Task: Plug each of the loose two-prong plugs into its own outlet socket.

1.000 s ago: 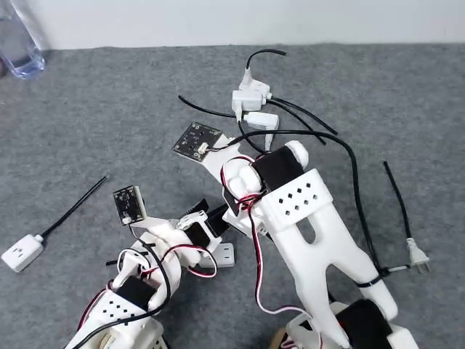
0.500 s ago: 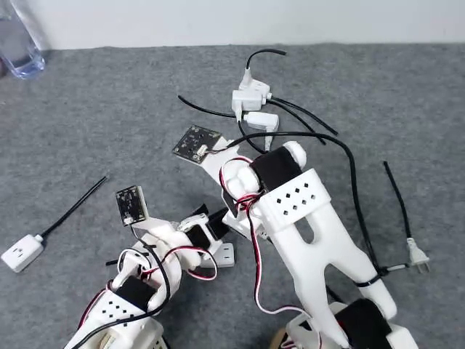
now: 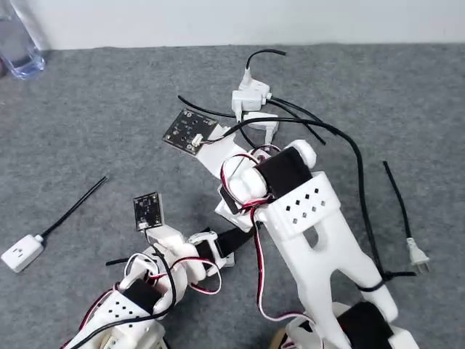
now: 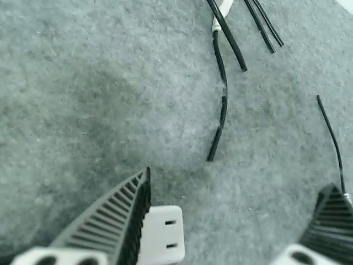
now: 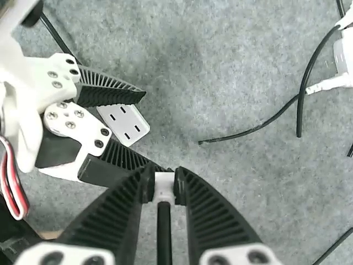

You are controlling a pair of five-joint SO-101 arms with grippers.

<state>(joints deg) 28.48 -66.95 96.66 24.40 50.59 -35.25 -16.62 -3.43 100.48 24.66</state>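
Note:
My right gripper is shut on a white plug with a black cable running back between the fingers. Just ahead of it lies a small white outlet socket, slots up, between the spread fingers of my left gripper. In the left wrist view that socket rests against one black finger, and my left gripper is open. From above, both arms meet at the table's middle, and the right arm covers its own gripper.
Another white outlet socket lies at the left on a black cable. A third socket with a white plug against it sits at the back. A loose plug lies far right. Black cables cross the grey mat.
The left gripper has come down a little, toward the table. The right arm has pushed a little farther back and to the left.

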